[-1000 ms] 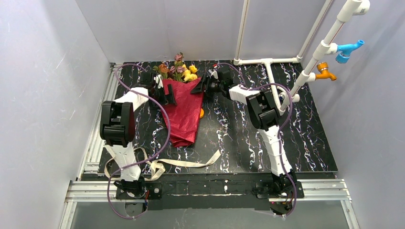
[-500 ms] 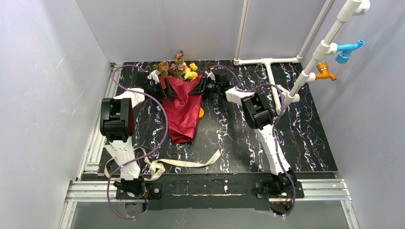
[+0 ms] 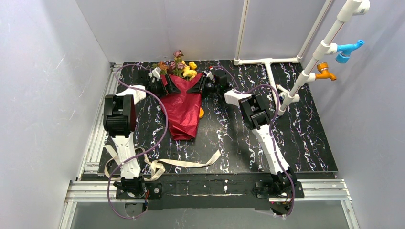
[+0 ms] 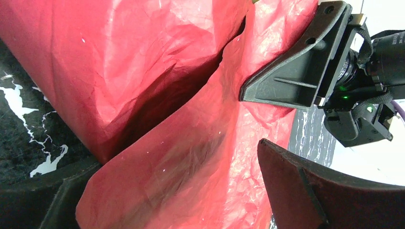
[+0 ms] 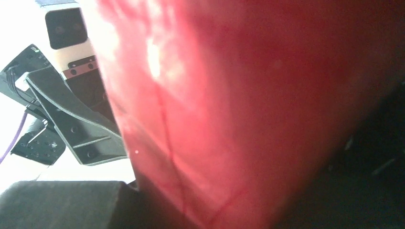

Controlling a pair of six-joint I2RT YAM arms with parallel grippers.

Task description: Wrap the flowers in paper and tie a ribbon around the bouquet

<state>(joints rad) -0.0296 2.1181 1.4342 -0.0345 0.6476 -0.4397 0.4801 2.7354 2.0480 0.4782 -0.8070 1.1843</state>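
The bouquet lies on the black marbled table [image 3: 296,138]. Its flowers [image 3: 180,67], yellow, orange and pink, stick out of the far end of a cone of dark red paper [image 3: 184,109]. My left gripper [image 3: 161,82] is at the cone's upper left edge, open wide. In the left wrist view, a fold of paper [image 4: 143,71] lies between the spread fingers of this left gripper [image 4: 176,157]. My right gripper [image 3: 198,85] is at the upper right edge. Its jaws have closed in on the paper [image 5: 239,95], which fills the right wrist view around that gripper [image 5: 205,191]. The cream ribbon [image 3: 191,163] lies loose near the front edge.
A small orange wedge [image 3: 202,113] lies against the cone's right side. White pipes [image 3: 267,62] run along the back right, with a blue fitting [image 3: 348,49] and an orange fitting [image 3: 325,71]. Grey walls enclose the table. Purple cables [image 3: 165,119] loop over both arms.
Both grippers have stayed at the cone's top corners. The right jaws have narrowed onto the paper. The left gripper has stayed open.
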